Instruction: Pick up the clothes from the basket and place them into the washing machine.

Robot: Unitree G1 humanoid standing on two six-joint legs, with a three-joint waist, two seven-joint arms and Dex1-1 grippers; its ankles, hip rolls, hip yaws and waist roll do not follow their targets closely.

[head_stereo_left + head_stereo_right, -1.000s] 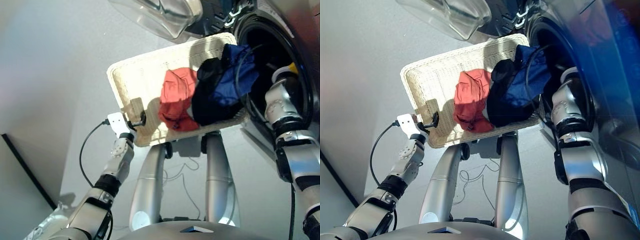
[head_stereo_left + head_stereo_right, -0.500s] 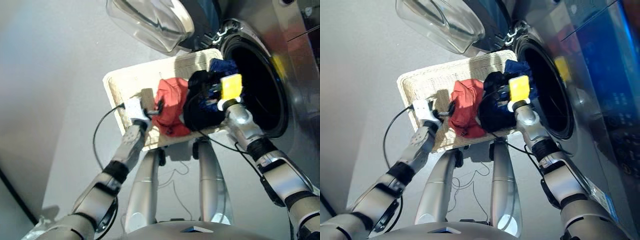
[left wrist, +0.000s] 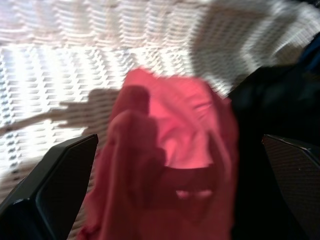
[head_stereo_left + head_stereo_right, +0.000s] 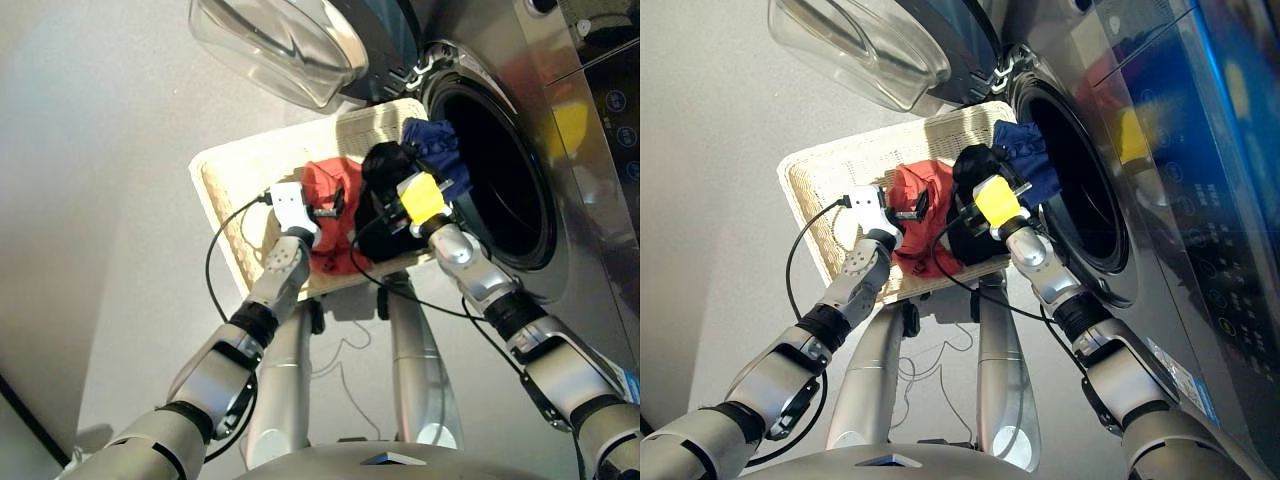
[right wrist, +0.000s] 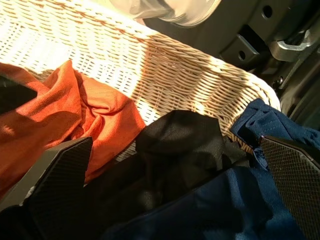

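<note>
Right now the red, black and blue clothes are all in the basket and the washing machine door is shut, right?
Not quite: the washing machine door is open, swung aside in the right eye view. The red, black and blue clothes are in the basket.

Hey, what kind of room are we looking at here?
Most likely a laundry area: a front-loading washing machine with its porthole door swung open, and a wicker basket of clothes set before the drum mouth.

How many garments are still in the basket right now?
3. The coral red garment lies mid-basket; the black garment sits beside it toward the washing machine; the navy blue garment drapes over the rim by the drum mouth. More could be hidden underneath.
</note>
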